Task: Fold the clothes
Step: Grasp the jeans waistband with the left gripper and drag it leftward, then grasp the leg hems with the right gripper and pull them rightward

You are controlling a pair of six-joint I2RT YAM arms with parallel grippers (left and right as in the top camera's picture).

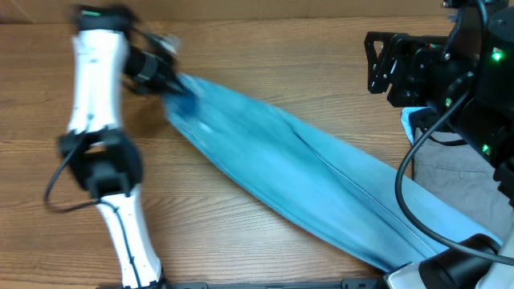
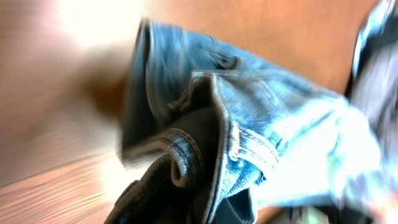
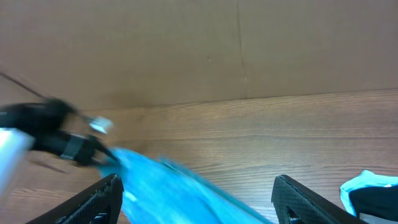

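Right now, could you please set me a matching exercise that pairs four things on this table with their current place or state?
Things:
1. jeans
2. left gripper
3. right gripper
4. grey trousers

Places or states:
A. open, nothing between its fingers
B. stretched diagonally across the table
C. lying by the table's right edge
D. shut on one end of the jeans

Pairs: 1-B; 2-D; 3-A; 4-C

Left arm (image 1: pixel 96 88), as I see it: white tubular links, black joint housings, thin black cable (image 1: pixel 48 189) alongside. Right arm (image 1: pixel 450 76): blocky black housing, green lights (image 1: pixel 497 56), black cables (image 1: pixel 399 189), white lower link (image 1: pixel 418 277), black pincer fingers (image 3: pixel 99 202).
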